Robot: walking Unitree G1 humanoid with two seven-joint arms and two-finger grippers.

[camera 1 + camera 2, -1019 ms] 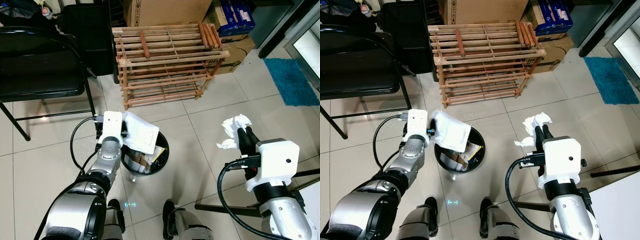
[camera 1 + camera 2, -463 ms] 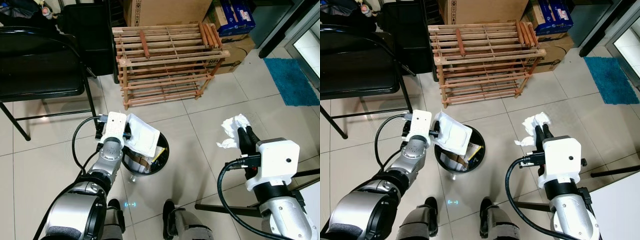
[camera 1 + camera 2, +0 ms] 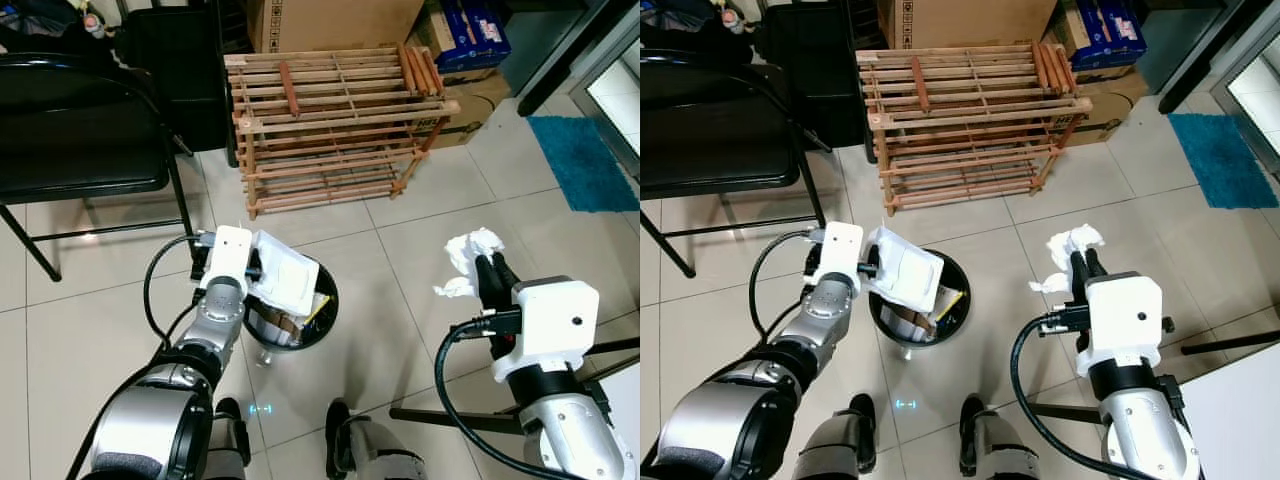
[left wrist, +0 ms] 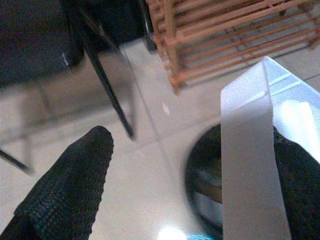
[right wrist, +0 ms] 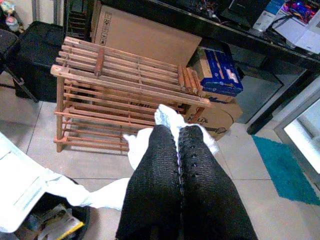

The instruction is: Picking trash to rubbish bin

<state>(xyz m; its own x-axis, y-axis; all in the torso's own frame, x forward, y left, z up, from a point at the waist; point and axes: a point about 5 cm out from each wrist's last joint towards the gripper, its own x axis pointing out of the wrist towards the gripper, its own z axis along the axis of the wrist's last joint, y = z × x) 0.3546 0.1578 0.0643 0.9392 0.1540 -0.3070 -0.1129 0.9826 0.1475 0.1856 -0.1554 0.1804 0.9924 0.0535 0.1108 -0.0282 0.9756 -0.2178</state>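
My landmark is the rubbish bin (image 3: pixel 292 318) — a small round black one on the tiled floor (image 3: pixel 90 300), just ahead of my feet. It already holds scraps, among them cardboard and something yellow.

My left claw (image 3: pixel 262 269) is at the bin's rim on the side nearer the folding chair (image 3: pixel 80 130). A flat white packet (image 3: pixel 287 279) hangs from it, tilted over the bin's mouth. In the left wrist view the packet (image 4: pixel 252 165) lies against one finger while the other finger (image 4: pixel 70 185) stands well apart from it, so the claw looks spread wide rather than clenched on the packet.

My right claw (image 3: pixel 1081 265) is well off to the bin's other side, raised above the floor. Its fingers (image 5: pixel 155 185) are pressed together, pinching a crumpled white tissue (image 3: pixel 1070 243) that bunches out beyond the fingertips, with a smaller strand trailing toward the bin.

Beyond the bin stands a low wooden slatted rack (image 3: pixel 335 120) (three tiers, a few loose slats lying on top). Behind the rack are cardboard boxes (image 3: pixel 335 20) and a blue carton (image 3: pixel 475 30). A blue mat (image 3: pixel 590 160) lies on the floor far past my right claw.
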